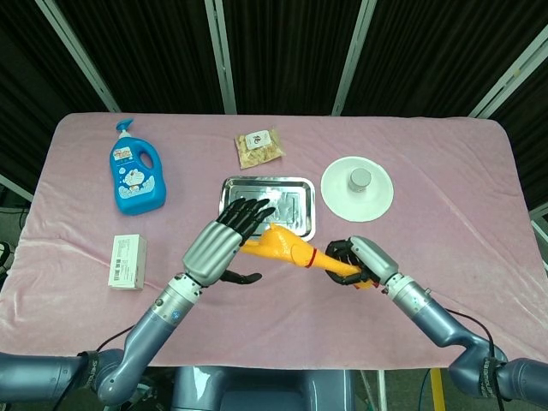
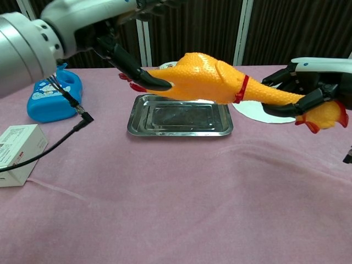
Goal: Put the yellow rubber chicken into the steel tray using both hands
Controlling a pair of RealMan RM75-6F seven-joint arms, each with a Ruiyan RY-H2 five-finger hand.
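Observation:
The yellow rubber chicken [image 1: 285,247] [image 2: 204,80] hangs level in the air just in front of the steel tray [image 1: 287,199] [image 2: 181,117], its red feet toward the left. My right hand [image 1: 357,260] [image 2: 308,91] grips its neck near the red collar, and the head sticks out past that hand. My left hand [image 1: 224,245] [image 2: 127,59] has its fingers spread beside the chicken's tail end. The thumb lies close beside the feet, but the hand holds nothing. The tray lies flat on the pink cloth.
A blue bottle [image 1: 137,171] [image 2: 52,99] and a white box [image 1: 127,261] [image 2: 16,154] lie to the left. A snack packet [image 1: 259,147] sits behind the tray. A white plate [image 1: 377,202] with a small grey object stands to the right. A black cable [image 2: 55,148] dangles from my left arm.

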